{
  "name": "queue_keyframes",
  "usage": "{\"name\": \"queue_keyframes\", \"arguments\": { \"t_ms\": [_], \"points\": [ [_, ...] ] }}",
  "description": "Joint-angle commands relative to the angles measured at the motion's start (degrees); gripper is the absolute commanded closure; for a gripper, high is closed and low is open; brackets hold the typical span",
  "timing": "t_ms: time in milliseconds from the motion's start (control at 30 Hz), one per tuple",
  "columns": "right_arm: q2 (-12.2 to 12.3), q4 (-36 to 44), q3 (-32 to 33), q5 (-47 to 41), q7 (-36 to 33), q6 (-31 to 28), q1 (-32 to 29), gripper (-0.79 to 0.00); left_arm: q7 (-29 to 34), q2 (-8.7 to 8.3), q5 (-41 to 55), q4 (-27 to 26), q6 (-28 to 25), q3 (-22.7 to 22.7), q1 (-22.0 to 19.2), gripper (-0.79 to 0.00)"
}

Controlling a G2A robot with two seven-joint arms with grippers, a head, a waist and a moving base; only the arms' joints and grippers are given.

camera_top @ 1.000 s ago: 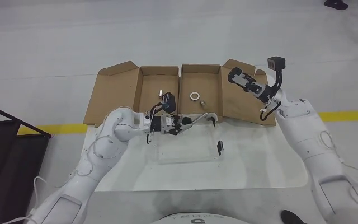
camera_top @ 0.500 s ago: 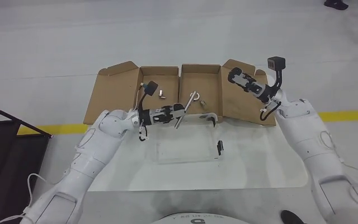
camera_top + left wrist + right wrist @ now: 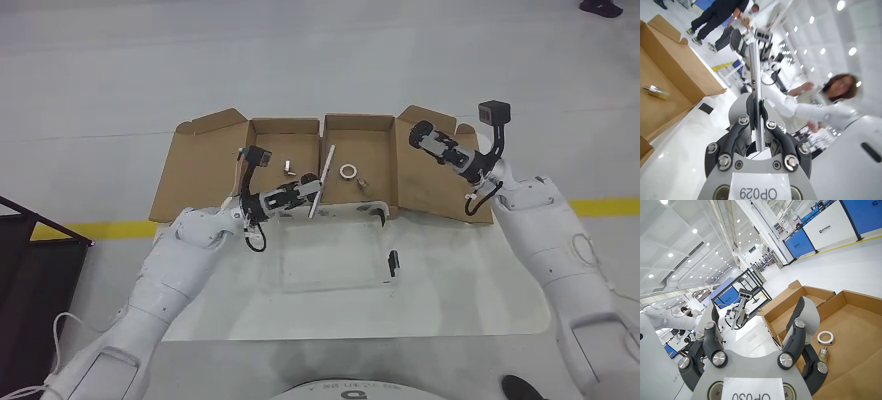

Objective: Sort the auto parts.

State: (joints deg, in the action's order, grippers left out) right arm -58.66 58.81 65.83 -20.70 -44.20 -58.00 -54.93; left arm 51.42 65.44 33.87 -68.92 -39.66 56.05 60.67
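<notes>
left cardboard box (image 3: 268,150): one small metal fitting (image 3: 288,167) lay on its floor. left gripper (image 3: 312,188) was clamped on a polished steel rod (image 3: 323,178), held raised over the wall between the two boxes. right cardboard box (image 3: 378,150): collar ring (image 3: 348,172) and a brass-bodied fitting (image 3: 362,183) just beside it. right gripper (image 3: 420,135) was spread wide, grasping nothing, over that box's right flap.

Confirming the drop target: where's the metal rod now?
In the top view, the metal rod, clamped in the left end effector, hangs over the boxes' shared wall, near the ring.
</notes>
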Motion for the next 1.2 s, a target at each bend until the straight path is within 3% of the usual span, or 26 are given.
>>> {"name": "queue_keyframes", "arguments": {
  "t_ms": [0,100,267,433,600,800,1167],
  "points": [
    [0.0,0.0,0.0,0.0,0.0,0.0,0.0,-0.739,5.6,0.1,14.0,2.5,2.4,1.2,-0.4,0.0],
    [0.0,0.0,0.0,0.0,0.0,0.0,0.0,-0.733,12.1,0.31,22.6,5.3,4.5,2.6,-1.0,0.0],
    [0.0,0.0,0.0,0.0,0.0,0.0,0.0,-0.736,17.8,1.19,30.8,8.1,6.6,3.2,-1.4,0.0],
    [0.0,0.0,0.0,0.0,0.0,0.0,0.0,-0.73,25.6,2.55,42.9,10.4,12.4,3.8,-1.4,0.0],
    [0.0,0.0,0.0,0.0,0.0,0.0,0.0,-0.723,30.9,3.87,50.6,8.1,17.7,7.7,-0.4,0.0],
    [0.0,0.0,0.0,0.0,0.0,0.0,0.0,-0.733,35.2,5.82,50.8,5.5,22.0,13.6,1.7,0.0],
    [0.0,0.0,0.0,0.0,0.0,0.0,0.0,-0.742,36.6,9.47,42.4,2.3,23.3,20.9,3.3,0.0]
  ]
}}
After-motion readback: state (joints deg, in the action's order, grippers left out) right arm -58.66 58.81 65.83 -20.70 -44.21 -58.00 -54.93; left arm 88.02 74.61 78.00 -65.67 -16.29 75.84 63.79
